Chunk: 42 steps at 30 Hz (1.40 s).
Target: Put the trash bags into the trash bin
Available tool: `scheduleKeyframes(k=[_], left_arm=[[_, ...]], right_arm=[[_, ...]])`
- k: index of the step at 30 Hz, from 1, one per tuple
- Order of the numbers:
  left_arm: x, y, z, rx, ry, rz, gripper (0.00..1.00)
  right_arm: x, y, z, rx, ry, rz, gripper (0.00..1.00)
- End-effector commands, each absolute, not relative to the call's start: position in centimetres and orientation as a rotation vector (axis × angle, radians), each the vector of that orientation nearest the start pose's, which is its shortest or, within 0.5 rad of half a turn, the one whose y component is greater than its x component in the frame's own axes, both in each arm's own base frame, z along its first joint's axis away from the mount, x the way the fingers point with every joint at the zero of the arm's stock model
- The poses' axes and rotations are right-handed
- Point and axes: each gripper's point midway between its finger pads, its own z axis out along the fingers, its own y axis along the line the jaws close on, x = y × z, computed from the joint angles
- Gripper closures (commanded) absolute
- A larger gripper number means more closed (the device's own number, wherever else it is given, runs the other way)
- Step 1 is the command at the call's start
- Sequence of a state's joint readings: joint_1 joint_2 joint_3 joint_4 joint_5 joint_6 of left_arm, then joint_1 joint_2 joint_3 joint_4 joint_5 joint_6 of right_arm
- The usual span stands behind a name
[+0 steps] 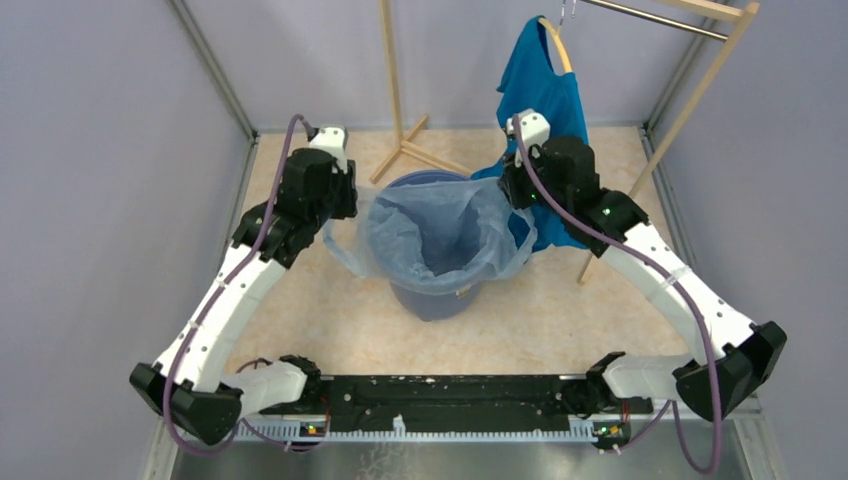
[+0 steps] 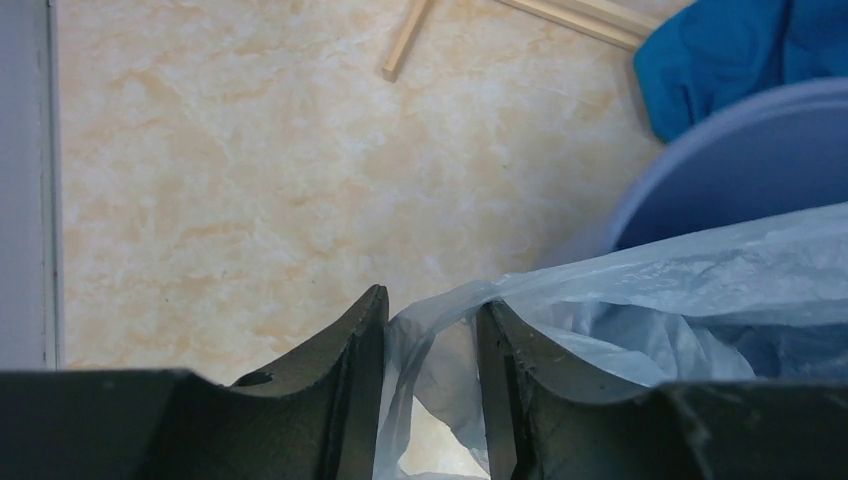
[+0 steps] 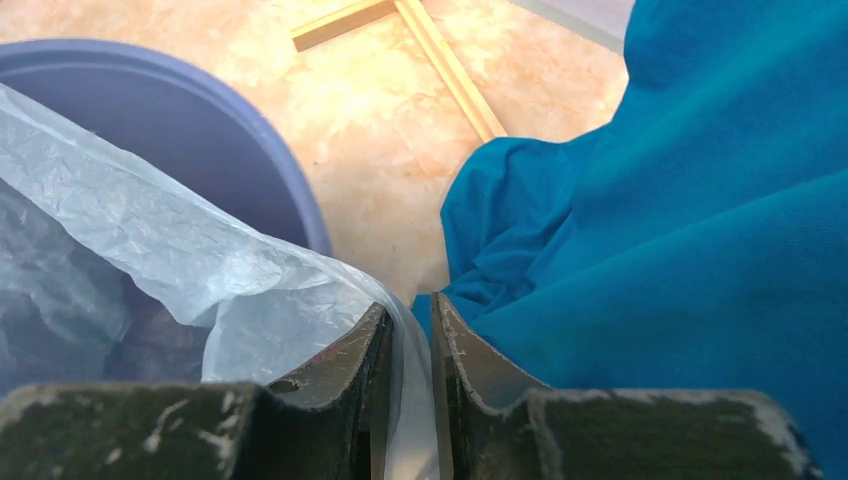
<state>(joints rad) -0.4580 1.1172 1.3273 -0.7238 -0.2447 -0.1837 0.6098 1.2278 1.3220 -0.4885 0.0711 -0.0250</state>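
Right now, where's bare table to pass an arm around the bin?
Free: table between trash bin and arm bases; smaller patch between left gripper and rack foot. Crowded: around the right gripper, beside the T-shirt.

Trash bag (image 1: 430, 235): translucent pale blue-grey. Trash bin (image 1: 437, 303): blue. T-shirt (image 1: 545, 85): bright blue. Table (image 1: 330, 310): cream with tan marbling. My arms (image 1: 225, 305): white links, black joints. My fingers (image 2: 335, 400): dark grey.
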Motion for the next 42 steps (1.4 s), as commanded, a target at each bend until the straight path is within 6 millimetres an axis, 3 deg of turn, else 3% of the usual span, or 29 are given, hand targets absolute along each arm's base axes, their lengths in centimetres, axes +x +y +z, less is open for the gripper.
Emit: scheduleKeyframes(k=[1,4,8,10,13,18,20,23,26,28,31,35,37,40,42], left_arm=[[34.2,-10.1,32.4,0.029,1.992,-0.099,0.57],[35.4,-9.7,31.3,0.014,2.025,-0.113,0.57],[35.5,-9.2,30.1,-0.010,2.046,-0.154,0.55],[35.3,-9.2,29.6,-0.013,2.053,-0.181,0.54],[35.4,-9.6,29.8,-0.009,2.044,-0.224,0.54],[36.3,-11.2,29.2,0.023,2.058,-0.299,0.57],[36.5,-11.2,27.4,0.021,2.103,-0.291,0.62],[35.7,-9.6,24.0,-0.039,2.183,-0.216,0.69],[34.3,-8.5,22.0,-0.079,2.192,-0.217,0.70],[33.4,-8.5,21.6,-0.093,2.196,-0.244,0.70],[32.5,-9.1,21.7,-0.095,2.200,-0.294,0.70],[32.2,-10.0,23.1,-0.077,2.180,-0.363,0.69],[32.2,-10.8,23.8,-0.064,2.172,-0.418,0.69],[32.4,-11.4,23.2,-0.054,2.178,-0.454,0.69],[32.2,-11.2,20.9,-0.080,2.226,-0.440,0.71]], right_arm=[[34.5,20.6,32.4,-0.446,1.858,0.390,0.81],[35.1,21.5,31.7,-0.457,1.865,0.452,0.82],[35.9,22.5,31.0,-0.453,1.880,0.485,0.97],[36.6,22.5,30.2,-0.436,1.900,0.471,1.00],[37.4,21.6,28.1,-0.387,1.955,0.430,1.00],[36.5,20.9,24.0,-0.382,2.032,0.425,1.00],[35.9,20.9,24.0,-0.384,2.035,0.443,1.00],[35.3,21.6,26.5,-0.381,1.982,0.517,1.00],[34.9,23.1,28.3,-0.399,1.937,0.623,1.00],[35.2,23.3,27.7,-0.392,1.943,0.626,1.00],[35.9,22.0,24.9,-0.326,2.001,0.543,1.00],[34.8,21.3,21.2,-0.304,2.054,0.533,1.00],[34.2,21.2,20.3,-0.298,2.069,0.543,1.00],[34.0,21.4,21.0,-0.298,2.061,0.563,1.00],[34.2,22.0,22.3,-0.308,2.030,0.597,1.00]])
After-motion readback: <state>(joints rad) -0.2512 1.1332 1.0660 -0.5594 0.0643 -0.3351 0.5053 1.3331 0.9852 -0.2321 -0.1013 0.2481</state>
